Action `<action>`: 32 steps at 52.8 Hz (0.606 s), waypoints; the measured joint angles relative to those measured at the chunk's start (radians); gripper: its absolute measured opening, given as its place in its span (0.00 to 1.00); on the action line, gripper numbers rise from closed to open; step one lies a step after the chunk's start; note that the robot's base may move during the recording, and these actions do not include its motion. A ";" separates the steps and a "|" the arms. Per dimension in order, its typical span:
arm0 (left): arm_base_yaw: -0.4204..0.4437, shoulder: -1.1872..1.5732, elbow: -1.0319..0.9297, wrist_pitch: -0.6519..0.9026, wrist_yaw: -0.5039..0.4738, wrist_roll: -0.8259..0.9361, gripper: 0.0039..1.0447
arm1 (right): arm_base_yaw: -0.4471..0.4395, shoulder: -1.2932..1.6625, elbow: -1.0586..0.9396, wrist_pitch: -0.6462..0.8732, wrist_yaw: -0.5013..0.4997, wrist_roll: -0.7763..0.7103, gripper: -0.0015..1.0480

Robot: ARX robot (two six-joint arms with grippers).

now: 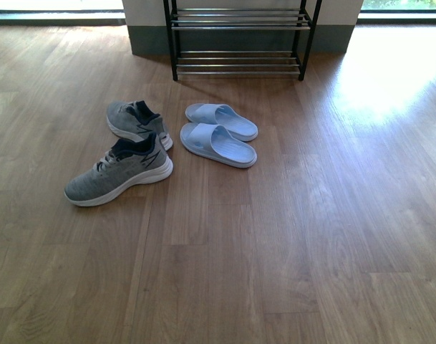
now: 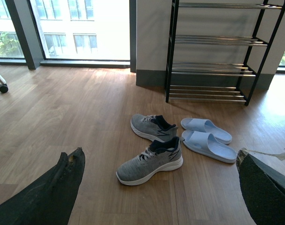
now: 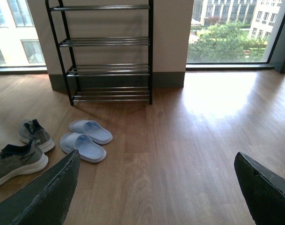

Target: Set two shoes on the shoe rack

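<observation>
Underfoot, throughout: floor (image 1: 311, 251), warm brown wood planks, satin finish, with a bright patch of window glare toward the right rear.

Item 1. Shoe rack (image 1: 239, 63): thin black metal uprights, four tiers of shiny chrome horizontal rods, much wider than a shoe. It stands upright against a pale wall (image 3: 168, 37) with a grey skirting, between windows.

Item 2. Grey sneakers, one pair, on the floor in front of the rack and left of centre. Knit uppers, laces, white soles, dark navy collars. The near sneaker (image 1: 119, 172) lies angled, toe toward the front left. The far sneaker (image 1: 137, 123) sits just behind it, heel close to the near one's collar; contact cannot be told.

Item 3. Pale blue slides, one pair, smooth moulded rubber, open-toe, just right of the sneakers. The near slide (image 1: 218, 144) and far slide (image 1: 222, 120) lie side by side, close together, both sole-down.

Item 4. Left gripper (image 2: 158, 153): dark, worn, wedge-shaped fingers (image 2: 58, 187) spread wide, holding nothing. All four shoes lie ahead on the floor, well apart from them.

Item 5. Right gripper (image 3: 156, 155): matching dark fingers (image 3: 48, 192), likewise spread and empty. Slides and sneakers lie ahead and off to one side, untouched.
</observation>
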 joint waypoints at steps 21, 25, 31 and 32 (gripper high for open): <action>0.000 0.000 0.000 0.000 0.000 0.000 0.91 | 0.000 0.000 0.000 0.000 0.000 0.000 0.91; 0.000 0.000 0.000 0.000 0.000 0.000 0.91 | 0.000 0.000 0.000 0.000 0.000 0.000 0.91; 0.000 0.000 0.000 0.000 0.000 0.000 0.91 | 0.000 0.000 0.000 0.000 0.000 0.000 0.91; 0.000 0.000 0.000 0.000 0.000 0.000 0.91 | 0.000 0.000 0.000 0.000 0.000 0.000 0.91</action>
